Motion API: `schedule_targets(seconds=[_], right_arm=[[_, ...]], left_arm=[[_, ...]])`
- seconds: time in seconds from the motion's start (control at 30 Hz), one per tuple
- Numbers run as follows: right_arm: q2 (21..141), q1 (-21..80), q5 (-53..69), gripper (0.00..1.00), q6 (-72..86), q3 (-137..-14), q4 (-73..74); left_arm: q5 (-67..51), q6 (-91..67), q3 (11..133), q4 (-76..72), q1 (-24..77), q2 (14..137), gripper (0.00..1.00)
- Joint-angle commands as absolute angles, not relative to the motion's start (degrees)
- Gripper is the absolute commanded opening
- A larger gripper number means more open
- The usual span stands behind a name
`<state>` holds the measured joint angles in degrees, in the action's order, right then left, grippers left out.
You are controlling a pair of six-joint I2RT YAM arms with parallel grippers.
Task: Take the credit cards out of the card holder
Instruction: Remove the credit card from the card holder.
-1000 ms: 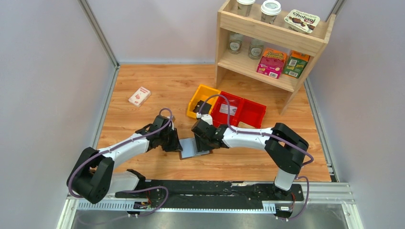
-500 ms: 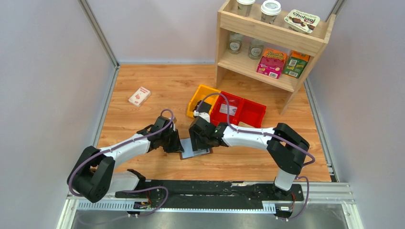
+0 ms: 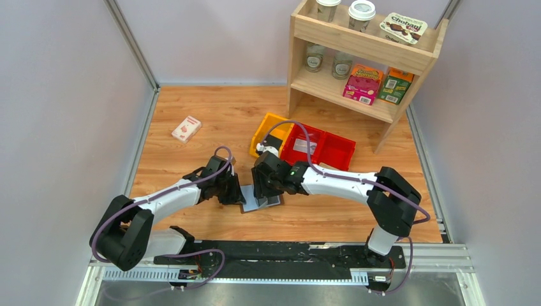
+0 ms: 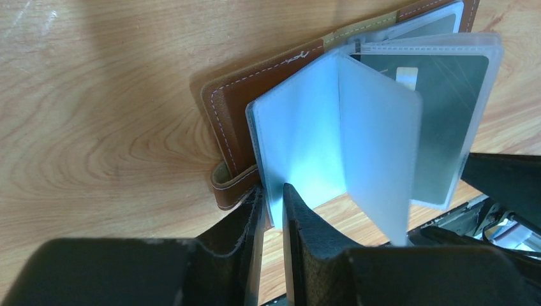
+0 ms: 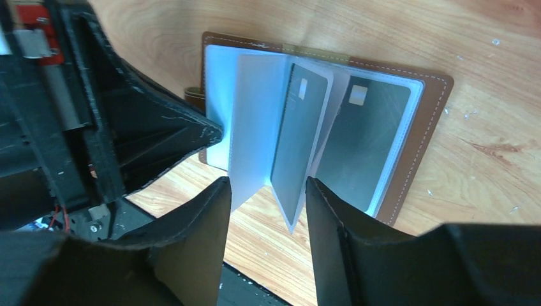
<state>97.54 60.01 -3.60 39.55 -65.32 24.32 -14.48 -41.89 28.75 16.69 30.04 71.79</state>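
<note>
Card holder (image 3: pixel 258 199) lies open just under both grippers. Left gripper (image 4: pixel 271 197) is nearly closed, pinching its outer clear sleeve (image 4: pixel 300 127); right gripper (image 5: pixel 268 185) stands half open astride upright sleeves (image 5: pixel 255 127), gripping nothing. Cards (image 5: pixel 300 137) sit inside, none out yet

Wooden tabletop (image 3: pixel 210 108), viewed from above. Lying on it: open card holder (image 3: pixel 251 200), near the front; small white-and-red box (image 3: pixel 186 129), far left; yellow bin (image 3: pixel 260 137) beside two red bins (image 3: pixel 338 154), centre; wooden shelf unit (image 3: pixel 367 46), far right.
</note>
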Motion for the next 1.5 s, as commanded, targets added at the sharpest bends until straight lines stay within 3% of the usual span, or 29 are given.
schedule_targets(seconds=[0.0,0.47,0.77,0.9,1.0,1.13,1.47], right_arm=[[93.9,60.5,-2.8,0.46,39.2,-64.8,20.0],[93.8,59.9,-10.3,0.29,39.7,-61.7,21.5],[95.0,58.1,-12.2,0.28,38.7,-57.8,19.9],[96.0,58.2,-12.0,0.3,38.6,-57.1,19.0],[95.7,58.0,-12.6,0.37,38.3,-57.2,19.2],[94.2,57.6,-13.7,0.44,37.7,-57.7,20.0],[92.9,52.7,-5.5,0.33,37.1,-55.0,13.9]], left_arm=[[-14.1,-42.3,26.8,16.4,30.7,72.1,0.24],[-12.1,-43.0,26.5,18.1,30.7,68.8,0.24],[-1.2,-44.6,29.3,33.7,30.8,53.2,0.51],[-0.2,-45.2,31.8,38.1,30.7,45.4,0.56],[-3.8,-45.4,33.4,34.7,30.8,42.6,0.57],[-13.0,-46.7,34.0,26.2,30.7,45.8,0.57],[-21.2,-50.4,33.0,9.3,30.7,62.4,0.55]])
